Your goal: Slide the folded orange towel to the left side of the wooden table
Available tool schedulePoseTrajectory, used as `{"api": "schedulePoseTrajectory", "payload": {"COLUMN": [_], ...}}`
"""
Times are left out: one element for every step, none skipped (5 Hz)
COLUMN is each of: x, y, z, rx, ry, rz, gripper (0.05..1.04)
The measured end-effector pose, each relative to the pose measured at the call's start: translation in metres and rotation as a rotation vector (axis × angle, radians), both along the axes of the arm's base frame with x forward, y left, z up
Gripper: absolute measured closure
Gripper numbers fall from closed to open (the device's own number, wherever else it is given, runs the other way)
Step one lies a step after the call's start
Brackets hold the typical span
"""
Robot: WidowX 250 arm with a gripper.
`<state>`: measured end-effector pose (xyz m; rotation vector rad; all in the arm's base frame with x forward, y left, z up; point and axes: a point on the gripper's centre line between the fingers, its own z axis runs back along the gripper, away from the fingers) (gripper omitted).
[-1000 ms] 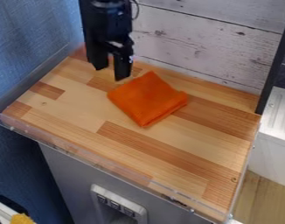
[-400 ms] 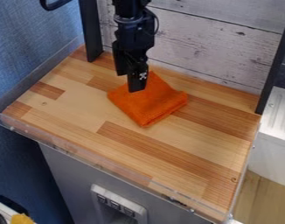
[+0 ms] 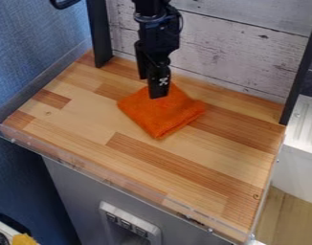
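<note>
Orange cloth (image 3: 161,117) w/ hand (image 3: 152,89) over upper pt. — tips apart, nothing gripped; contact unclear.

The cloth (image 3: 165,117) lies on the counter (image 3: 203,165), before the wall (image 3: 228,52).

The folded orange cloth (image 3: 163,117) lies on the striped wooden counter (image 3: 88,119). Over its upper part hangs the black gripper (image 3: 152,88); whether they touch is unclear. Beyond the cloth stands a whitewashed plank wall (image 3: 235,52), with black posts (image 3: 100,36) to either side. Well below and left of it shows something yellow (image 3: 23,239).
</note>
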<state>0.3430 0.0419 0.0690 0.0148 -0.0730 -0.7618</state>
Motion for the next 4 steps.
{"api": "schedulePoseTrajectory", "payload": {"x": [0.001, 0.001, 0.006, 0.009], "y": [-0.009, -0.016, -0.02, -0.02], "z": [0.0, -0.008, -0.015, -0.03], "rx": [-0.015, -0.031, -0.048, -0.055], "ry": [-0.003, 0.017, 0.04, 0.085], "rz": [-0.033, -0.051, -0.064, -0.073], "gripper": [0.129, 0.41, 0.712, 0.927]}}
